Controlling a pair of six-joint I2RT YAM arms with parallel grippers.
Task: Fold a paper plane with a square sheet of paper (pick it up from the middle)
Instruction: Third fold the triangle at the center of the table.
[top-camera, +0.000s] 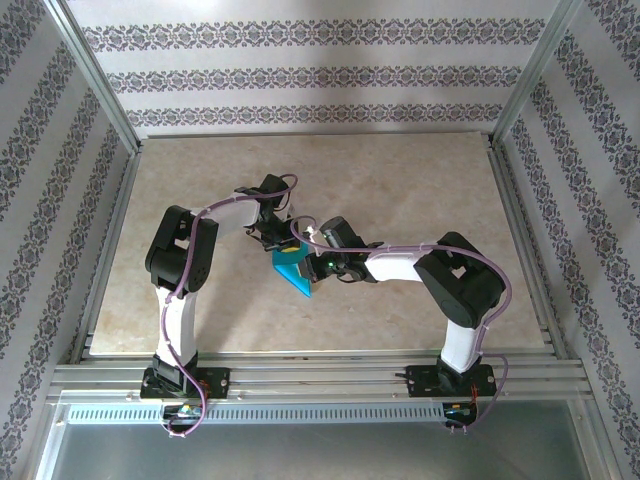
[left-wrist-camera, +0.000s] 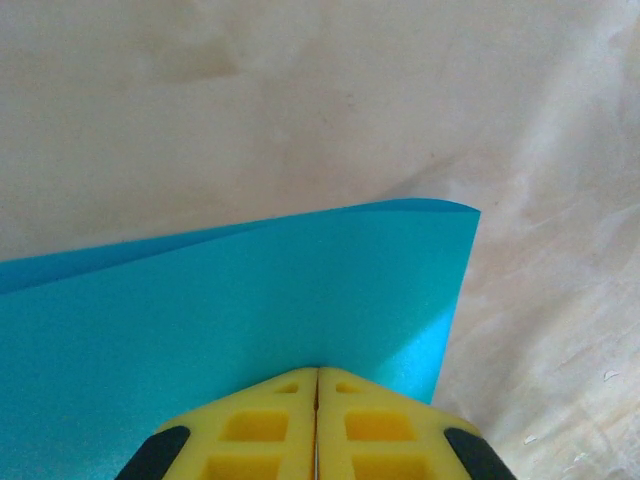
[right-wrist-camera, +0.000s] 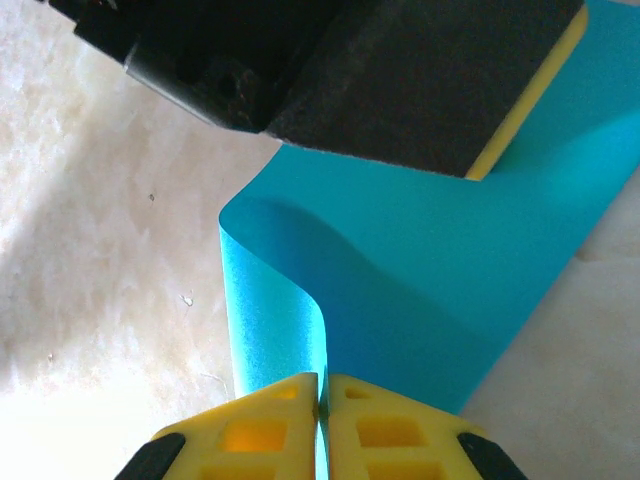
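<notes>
Wrists close, elbows out, left fingers (left-wrist-camera: 260, 425) and right fingers (right-wrist-camera: 385, 430) each pinched together on the square sheet of paper (left-wrist-camera: 250, 300).

white-and-black arms (top-camera: 180, 325), purple cables (top-camera: 220, 205), yellow ribbed fingers (left-wrist-camera: 285, 400)

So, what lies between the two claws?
The square sheet of paper: in the right wrist view it runs, curled, from the right claw to the left claw, the right shut on it, the left pressing it down.

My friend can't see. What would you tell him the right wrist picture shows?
The right tool pinches the edge of a blue paper, which curls up and away over a pale table. At the top, the left tool, black with a yellow pad, presses down on the paper's far side.
</notes>
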